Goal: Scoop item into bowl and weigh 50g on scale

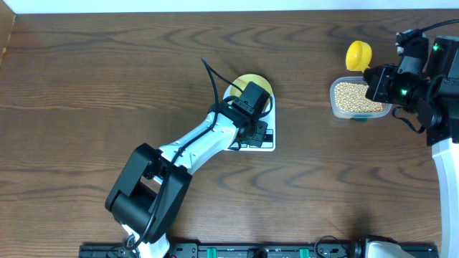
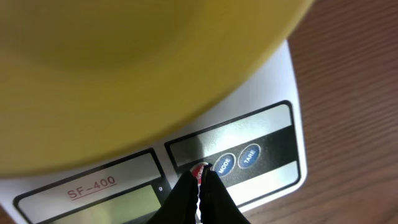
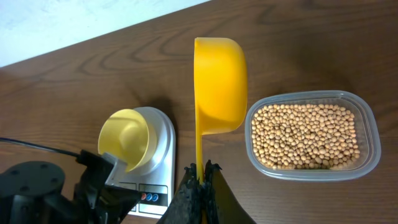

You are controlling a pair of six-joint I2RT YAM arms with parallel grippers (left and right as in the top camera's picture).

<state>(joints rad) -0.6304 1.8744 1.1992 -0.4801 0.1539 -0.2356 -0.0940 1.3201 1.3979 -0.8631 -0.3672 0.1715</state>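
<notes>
The pale yellow bowl [image 1: 251, 82] sits empty on the white scale [image 1: 267, 145]. In the left wrist view the bowl [image 2: 124, 62] fills the top, above the scale's front panel [image 2: 273, 81]. My left gripper [image 2: 201, 175] is shut, its tips on the red button [image 2: 199, 168] beside two blue ones. My right gripper [image 3: 200, 169] is shut on the handle of a bright yellow scoop [image 3: 221, 81], which is empty and turned on its side. The tan beans [image 3: 308, 137] lie in a clear tub [image 1: 337, 107], just right of the scoop.
The left arm [image 1: 193, 147] stretches from the near table edge up to the scale. The right arm [image 1: 430, 79] hangs over the far right, beside the tub. Bare wood tabletop [image 1: 86, 86] surrounds everything.
</notes>
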